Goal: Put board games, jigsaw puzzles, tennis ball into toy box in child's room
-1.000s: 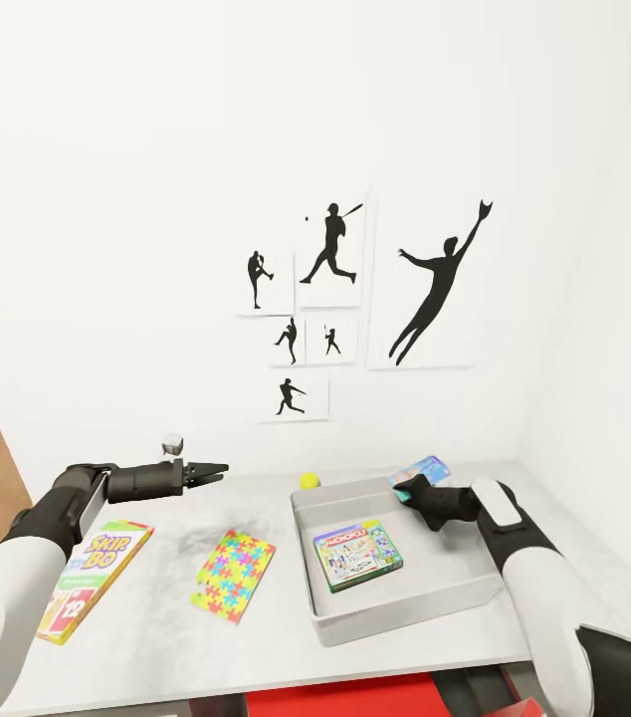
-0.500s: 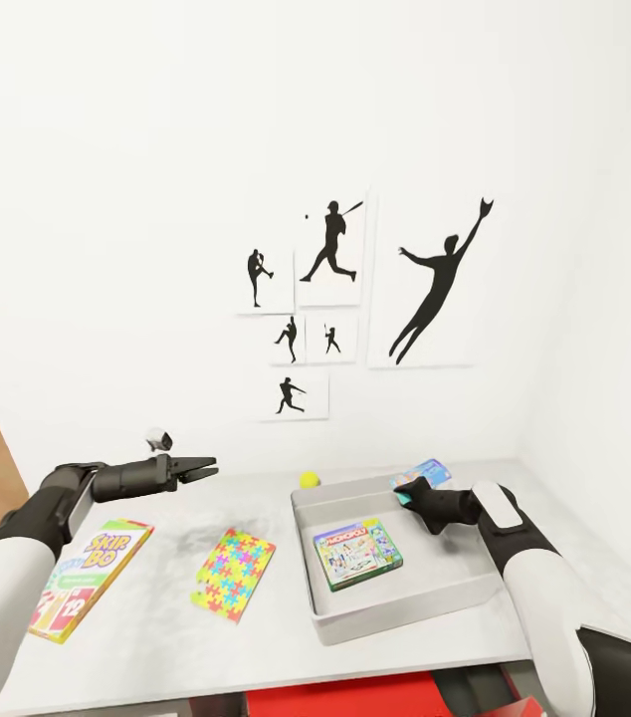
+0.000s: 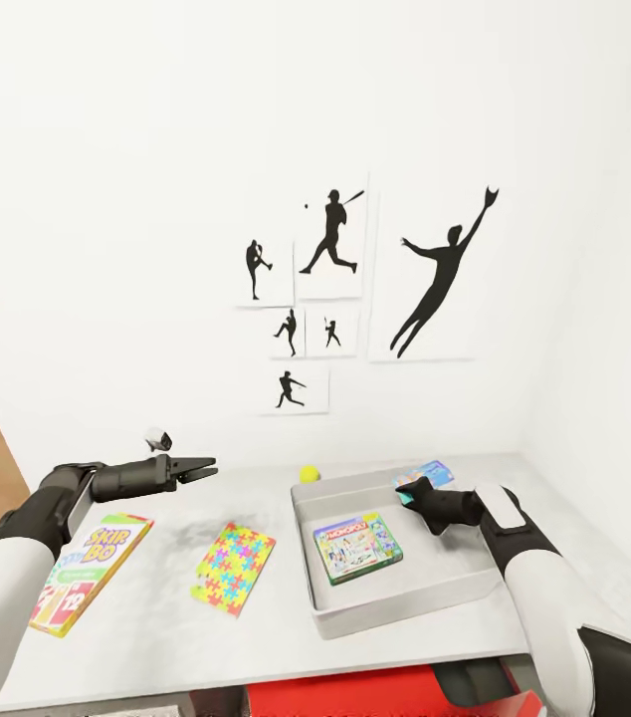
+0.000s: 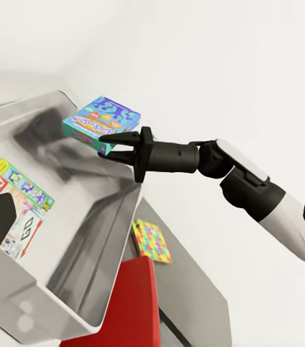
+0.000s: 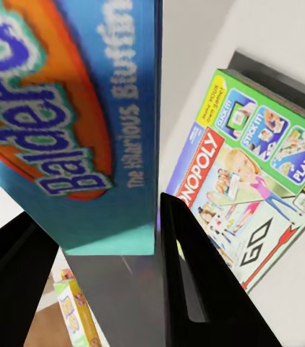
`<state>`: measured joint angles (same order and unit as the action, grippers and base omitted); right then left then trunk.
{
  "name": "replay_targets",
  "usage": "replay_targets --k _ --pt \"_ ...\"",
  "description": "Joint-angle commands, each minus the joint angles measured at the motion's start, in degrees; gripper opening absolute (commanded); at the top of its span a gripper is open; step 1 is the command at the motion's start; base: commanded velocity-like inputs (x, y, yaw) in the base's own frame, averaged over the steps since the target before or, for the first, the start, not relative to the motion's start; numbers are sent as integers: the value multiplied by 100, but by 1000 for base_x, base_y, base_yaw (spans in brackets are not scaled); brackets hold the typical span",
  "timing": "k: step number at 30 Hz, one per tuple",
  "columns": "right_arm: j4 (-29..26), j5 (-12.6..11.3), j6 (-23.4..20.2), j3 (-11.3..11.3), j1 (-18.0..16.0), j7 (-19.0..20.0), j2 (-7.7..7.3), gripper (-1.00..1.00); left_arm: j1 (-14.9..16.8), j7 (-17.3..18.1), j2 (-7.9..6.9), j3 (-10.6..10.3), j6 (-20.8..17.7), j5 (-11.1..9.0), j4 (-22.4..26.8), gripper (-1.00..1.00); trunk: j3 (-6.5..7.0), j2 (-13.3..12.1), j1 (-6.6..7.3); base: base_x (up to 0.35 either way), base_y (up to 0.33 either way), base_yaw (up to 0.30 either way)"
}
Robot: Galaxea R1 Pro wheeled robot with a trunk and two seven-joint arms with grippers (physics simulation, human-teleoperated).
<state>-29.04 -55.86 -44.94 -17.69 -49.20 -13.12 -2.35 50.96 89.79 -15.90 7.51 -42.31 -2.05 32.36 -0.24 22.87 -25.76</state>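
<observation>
Toy box [image 3: 405,597] sits on the light-grey table [image 3: 156,627], used here as reference. Inside the toy box, flat on its floor: the Monopoly board game [image 3: 357,547], green-bordered cover facing up. Right gripper [image 3: 407,491] is over the far rim of the toy box, its fingers clamped on the small blue board game [image 3: 423,471]; the right wrist view shows the blue box [image 5: 73,123] pinched by its edge between the two black fingers [image 5: 188,289], with the Monopoly cover [image 5: 250,173] below it. In the left wrist view the blue game [image 4: 102,123] is held in the air above the toy box wall [image 4: 87,238]. Tennis ball [image 3: 310,475] rests on the table just beyond the toy box's far left corner. One jigsaw puzzle [image 3: 234,568] lies flat on the table left of the toy box, apart from it. Skip-Bo board game [image 3: 85,573] lies further left, near the table's left end. Left gripper [image 3: 206,465] hovers above the table, left of the toy box, holding nothing; jaws wide open. Black sports silhouettes [image 3: 435,284] hang on the white wall behind the toy box.
</observation>
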Motion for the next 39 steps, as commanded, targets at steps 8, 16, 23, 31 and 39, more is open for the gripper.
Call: replay_targets --k 8,16,23,31,39 --pt "24 -61 -15 -137 -2 -69 -56 -100 1 21 -4 3 -58 3 0 100 -79 5 -2 0 0 0" --pt "37 -69 -31 -334 42 -85 -117 -100 1 21 -4 2 -58 3 -1 100 -154 5 -2 0 0 0" --pt "39 -71 -298 -472 50 -86 -140 -100 1 21 -1 2 -58 3 -2 100 -220 5 -2 0 0 0" --pt "39 -72 -422 -492 51 -87 -143 -100 1 21 -1 -4 -58 3 -2 100 -296 5 -2 0 0 0" --pt "39 -66 -432 -699 51 -87 -143 -100 1 21 -1 -4 -58 3 -2 100 -371 5 -2 0 0 0"
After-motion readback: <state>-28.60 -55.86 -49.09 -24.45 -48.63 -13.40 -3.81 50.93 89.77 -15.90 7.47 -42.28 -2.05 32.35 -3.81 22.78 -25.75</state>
